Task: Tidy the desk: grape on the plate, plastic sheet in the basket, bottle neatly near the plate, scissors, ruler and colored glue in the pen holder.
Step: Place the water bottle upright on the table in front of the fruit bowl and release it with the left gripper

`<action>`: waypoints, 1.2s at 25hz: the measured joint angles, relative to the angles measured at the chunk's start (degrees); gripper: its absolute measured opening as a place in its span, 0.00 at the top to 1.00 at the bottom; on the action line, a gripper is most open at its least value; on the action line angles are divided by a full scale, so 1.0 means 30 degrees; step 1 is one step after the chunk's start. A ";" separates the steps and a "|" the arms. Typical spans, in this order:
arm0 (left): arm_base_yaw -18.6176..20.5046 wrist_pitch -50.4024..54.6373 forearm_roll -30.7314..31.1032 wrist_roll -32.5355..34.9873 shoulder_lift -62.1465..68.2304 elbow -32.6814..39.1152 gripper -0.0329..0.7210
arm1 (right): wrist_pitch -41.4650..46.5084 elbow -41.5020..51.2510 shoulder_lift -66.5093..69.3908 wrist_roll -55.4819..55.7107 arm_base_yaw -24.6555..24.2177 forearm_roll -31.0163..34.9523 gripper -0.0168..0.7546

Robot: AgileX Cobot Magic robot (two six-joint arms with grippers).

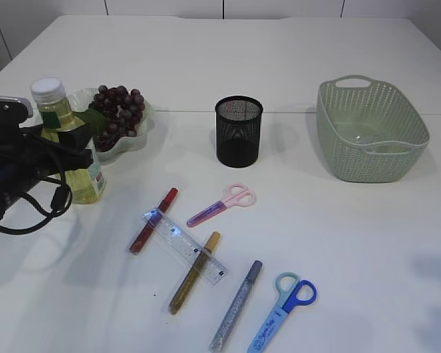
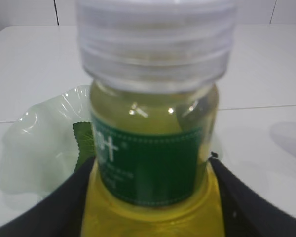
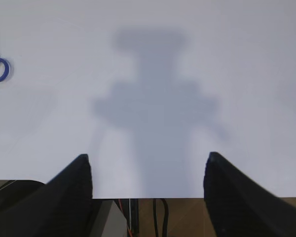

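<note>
- The left fingers (image 2: pixel 150 197) sit around the bottle (image 2: pixel 153 148), one dark finger on each side of its yellow belly. They are partly open, just as wide as the bottle, so I think they hold it.
- The bottle stands up straight between the fingers. Its white cap (image 2: pixel 155 39) is above them.
- Just behind the bottle, past the fingers, is the pale plate (image 2: pixel 34 148). The bottle is already close beside it.
- I think the step now is to set the bottle down neatly near the plate. To do it well, keep the bottle straight, put its bottom flat on the tabletop (image 1: pixel 338 243), then open the fingers slowly so it does not tip.
- Do not bump the plate, because the grapes (image 1: pixel 120 108) are on it.
- The right fingers (image 3: pixel 148 170) are wide open and hold nothing. Only bare white tabletop and a shadow lie between them.
- Off to the left of the right fingers is a blue scissors (image 1: pixel 285 312) handle.
- Farther out on the tabletop lie the ruler (image 1: pixel 184 246), the glue sticks (image 1: pixel 153 220) and the pink scissors (image 1: pixel 222 206). They are not yet in the black pen holder (image 1: pixel 239 131).
- Farthest off is the green basket (image 1: pixel 371 129). I cannot tell if the plastic sheet is in it.
</note>
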 joint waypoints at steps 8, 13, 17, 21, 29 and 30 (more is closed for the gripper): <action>0.0000 0.0000 0.0360 0.0000 0.0000 0.0000 0.37 | 0.0000 0.0000 0.0000 0.0000 0.0000 0.0000 0.27; 0.0000 -0.0166 0.0560 0.0000 0.0000 0.0000 0.27 | 0.0000 0.0000 0.0000 0.0000 0.0000 0.0000 0.27; 0.0000 -0.0942 0.0560 0.0000 0.0000 -0.0107 0.23 | 0.0000 0.0000 0.0000 0.0000 0.0000 0.0000 0.27; 0.0000 -0.1176 0.0560 0.0000 0.0000 -0.0161 0.23 | 0.0000 0.0000 0.0000 0.0000 0.0000 0.0000 0.27; 0.0000 -0.1213 0.0560 0.0000 -0.0944 -0.0161 0.23 | 0.0000 0.0000 0.0000 -0.0013 0.0000 0.0000 0.27; 0.0000 -0.1213 0.0560 0.0078 -0.1227 -0.0161 0.23 | 0.0000 0.0000 0.0000 -0.0013 0.0000 0.0000 0.27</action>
